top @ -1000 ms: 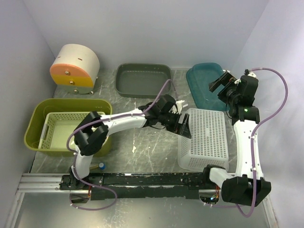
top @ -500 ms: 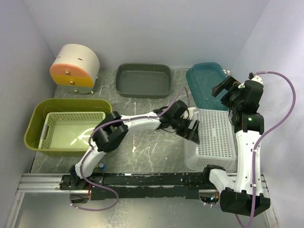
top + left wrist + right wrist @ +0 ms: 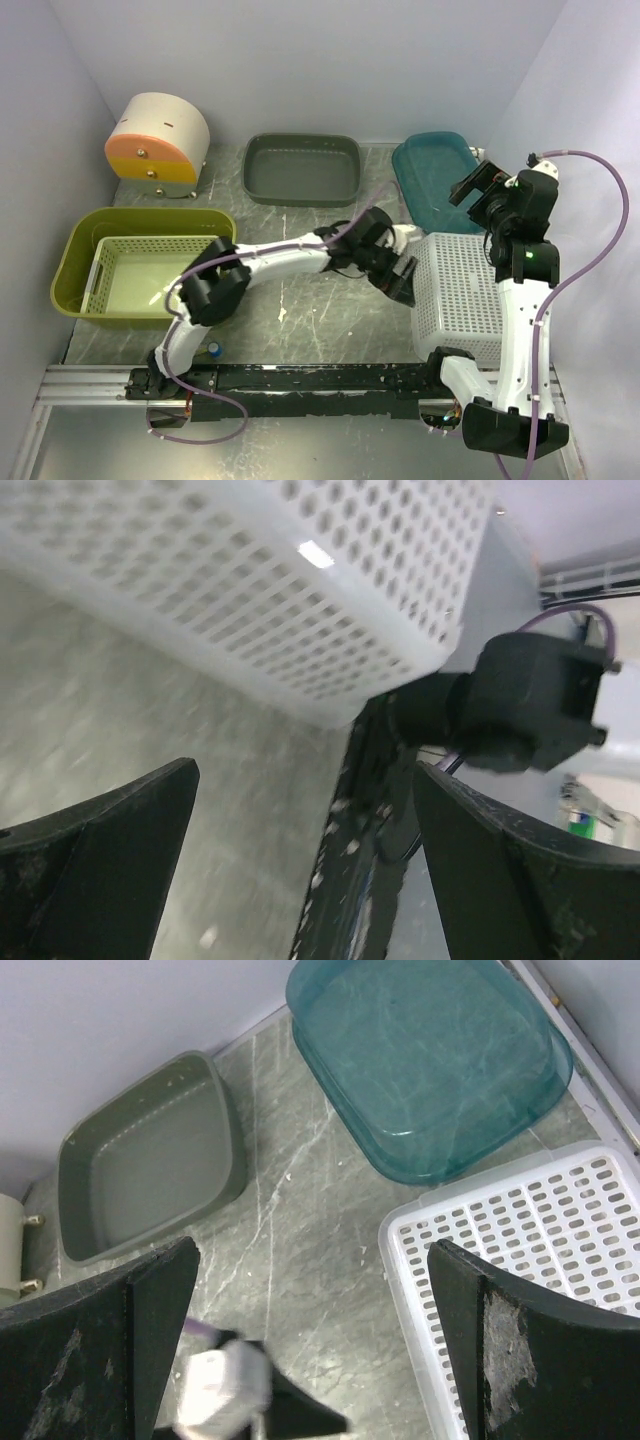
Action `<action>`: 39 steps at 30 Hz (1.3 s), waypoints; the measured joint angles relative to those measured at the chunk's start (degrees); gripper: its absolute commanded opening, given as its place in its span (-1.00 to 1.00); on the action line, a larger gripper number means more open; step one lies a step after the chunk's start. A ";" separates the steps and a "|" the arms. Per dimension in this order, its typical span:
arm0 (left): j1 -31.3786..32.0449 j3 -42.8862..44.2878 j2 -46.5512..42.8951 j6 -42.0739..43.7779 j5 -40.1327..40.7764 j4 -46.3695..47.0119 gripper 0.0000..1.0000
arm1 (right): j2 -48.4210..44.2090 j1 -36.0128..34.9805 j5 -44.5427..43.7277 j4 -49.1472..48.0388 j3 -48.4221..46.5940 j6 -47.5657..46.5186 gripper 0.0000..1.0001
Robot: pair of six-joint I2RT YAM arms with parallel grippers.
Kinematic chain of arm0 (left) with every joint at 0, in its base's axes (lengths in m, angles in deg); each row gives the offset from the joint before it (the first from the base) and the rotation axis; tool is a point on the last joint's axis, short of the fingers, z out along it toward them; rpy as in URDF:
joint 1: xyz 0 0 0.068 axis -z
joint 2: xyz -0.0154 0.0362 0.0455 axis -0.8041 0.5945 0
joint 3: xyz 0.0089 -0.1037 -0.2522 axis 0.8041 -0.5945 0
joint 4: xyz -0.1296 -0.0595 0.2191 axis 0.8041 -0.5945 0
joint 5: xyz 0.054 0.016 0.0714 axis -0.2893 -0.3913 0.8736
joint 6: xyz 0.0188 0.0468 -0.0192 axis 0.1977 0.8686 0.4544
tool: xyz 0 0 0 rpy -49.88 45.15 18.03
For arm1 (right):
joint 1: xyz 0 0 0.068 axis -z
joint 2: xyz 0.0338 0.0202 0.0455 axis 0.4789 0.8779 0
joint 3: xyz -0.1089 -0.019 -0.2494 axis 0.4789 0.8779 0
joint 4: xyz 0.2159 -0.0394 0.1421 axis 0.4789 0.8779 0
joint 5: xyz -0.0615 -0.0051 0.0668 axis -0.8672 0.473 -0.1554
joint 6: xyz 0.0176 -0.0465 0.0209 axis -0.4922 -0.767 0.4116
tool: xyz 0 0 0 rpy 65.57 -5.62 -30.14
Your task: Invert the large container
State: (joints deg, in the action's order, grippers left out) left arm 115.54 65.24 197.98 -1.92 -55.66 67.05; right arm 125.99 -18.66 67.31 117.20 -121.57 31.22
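Observation:
The large olive-green container (image 3: 72, 262) stands upright at the left of the table with a pale green tray (image 3: 150, 270) inside it. Neither gripper is near it. My left gripper (image 3: 400, 280) is open and empty, low beside the left edge of a white perforated basket (image 3: 460, 285) that lies bottom-up at the right. In the left wrist view the basket (image 3: 250, 580) sits above the open gripper (image 3: 305, 770). My right gripper (image 3: 475, 185) is open and raised; its wrist view (image 3: 312, 1250) shows bare tabletop and the basket's corner (image 3: 540, 1250).
A teal bin (image 3: 432, 180) and a grey tray (image 3: 302, 168) stand at the back, also in the right wrist view (image 3: 425, 1060) (image 3: 145, 1160). A cream and orange round box (image 3: 158, 145) is at the back left. A black rail (image 3: 300, 378) runs along the front.
The white basket has shifted to the right. My left gripper followed its left edge rightward. My right arm rose slightly.

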 measured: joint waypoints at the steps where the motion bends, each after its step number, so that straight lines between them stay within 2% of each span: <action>1: -1.03 -2.38 -2.45 1.33 0.26 -0.92 0.99 | 0.00 0.00 0.00 -0.02 0.26 -0.09 1.00; 6: -9.53 -9.29 -13.22 7.87 4.37 -7.74 0.99 | 0.90 0.00 -1.40 0.55 1.55 -0.48 1.00; 11: -20.17 -7.58 -15.87 10.84 9.64 -12.24 0.99 | 3.50 0.00 -0.79 0.39 1.88 -0.39 1.00; 15: -27.32 2.75 -9.53 12.37 15.69 -16.87 0.99 | 3.50 0.00 1.75 0.09 4.17 0.31 1.00; 19: -31.12 14.91 -0.20 12.70 20.46 -19.52 0.99 | 2.71 0.00 3.30 0.17 6.16 0.68 1.00; 24: -34.40 21.97 8.44 11.43 21.22 -20.61 0.94 | 0.92 0.00 4.20 0.20 7.63 0.72 1.00; 28: -35.17 22.77 12.46 11.02 19.37 -22.32 0.91 | -0.22 0.00 4.57 0.33 8.79 0.70 1.00; 31: -33.59 16.52 10.14 10.56 16.63 -20.68 0.92 | -0.44 0.00 4.74 0.37 9.79 0.72 1.00; 35: -27.56 7.19 4.15 9.86 14.19 -20.31 0.96 | -0.20 0.00 5.31 0.26 10.60 0.90 1.00; 39: -18.62 5.92 1.05 9.99 12.81 -21.38 0.98 | 0.44 0.00 5.86 -0.33 10.62 0.96 1.00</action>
State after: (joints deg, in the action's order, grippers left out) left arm 96.92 71.16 199.03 8.07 -42.85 45.67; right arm 126.42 -18.66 73.17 116.87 -110.95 32.18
